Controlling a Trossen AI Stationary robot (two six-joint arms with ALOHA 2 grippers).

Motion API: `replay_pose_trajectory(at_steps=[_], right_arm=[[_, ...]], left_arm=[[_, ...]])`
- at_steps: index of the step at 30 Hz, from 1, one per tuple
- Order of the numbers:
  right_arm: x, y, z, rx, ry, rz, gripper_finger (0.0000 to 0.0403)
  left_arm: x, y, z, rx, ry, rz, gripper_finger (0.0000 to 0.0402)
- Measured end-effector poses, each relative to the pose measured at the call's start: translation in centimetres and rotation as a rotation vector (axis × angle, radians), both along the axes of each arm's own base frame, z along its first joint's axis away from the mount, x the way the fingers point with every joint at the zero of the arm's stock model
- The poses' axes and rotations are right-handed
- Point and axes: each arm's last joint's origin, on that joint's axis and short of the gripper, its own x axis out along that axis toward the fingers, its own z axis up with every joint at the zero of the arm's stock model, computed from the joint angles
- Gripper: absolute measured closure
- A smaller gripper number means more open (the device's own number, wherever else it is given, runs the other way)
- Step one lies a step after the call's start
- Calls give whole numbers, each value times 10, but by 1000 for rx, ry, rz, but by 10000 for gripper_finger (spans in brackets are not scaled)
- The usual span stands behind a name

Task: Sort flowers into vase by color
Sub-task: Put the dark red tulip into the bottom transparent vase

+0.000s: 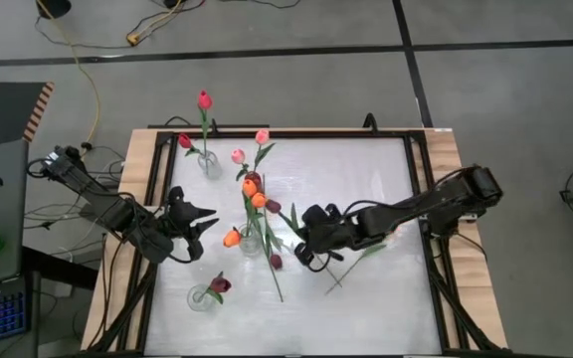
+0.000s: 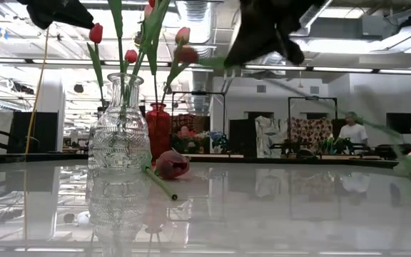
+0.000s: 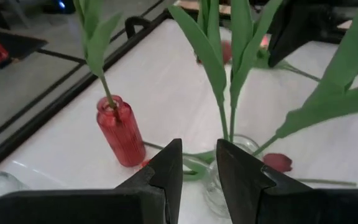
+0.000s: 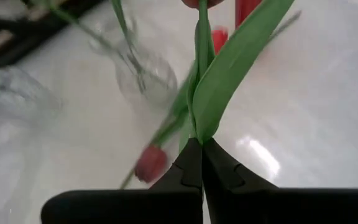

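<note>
Pinching a tulip stem (image 4: pixel 199 93), the right pincer (image 4: pixel 201 146) is clamped; left pincer (image 3: pixel 199 163) apart

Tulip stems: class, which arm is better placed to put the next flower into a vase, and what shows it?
The right. Its gripper is already shut on a green tulip stem, lifted beside the middle glass vase. The left gripper hangs open and empty near the same vase.
</note>
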Motion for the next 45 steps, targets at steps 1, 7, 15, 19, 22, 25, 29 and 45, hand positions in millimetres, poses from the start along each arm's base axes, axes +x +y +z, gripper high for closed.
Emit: replay_pose_trajectory(at_steps=[1, 7, 15, 19, 22, 25, 29, 45], right_arm=[[-3, 0, 6, -21, -17, -5, 378], [-21, 4, 36, -147, -109, -29, 379], [-41, 9, 69, -270, -228, -42, 378], [-42, 15, 87, -353, -323, 15, 377], [-39, 19, 98, -441, -391, 70, 377], [-36, 21, 110, -535, -459, 115, 377], [-34, 22, 123, -606, -565, 194, 376], [-32, 23, 136, -663, -720, 370, 375]], left_arm=[[0, 0, 1, 7, -4, 3, 316], [0, 0, 17, 62, -15, -28, 316], [-1, 1, 52, 130, -46, -89, 316], [-2, 2, 67, 140, -69, -109, 316], [-2, 2, 76, 153, -100, -127, 316], [3, -2, 85, 176, -165, -153, 316], [14, -10, 97, 230, -255, -181, 316], [71, -48, 108, 453, -451, -276, 249]])
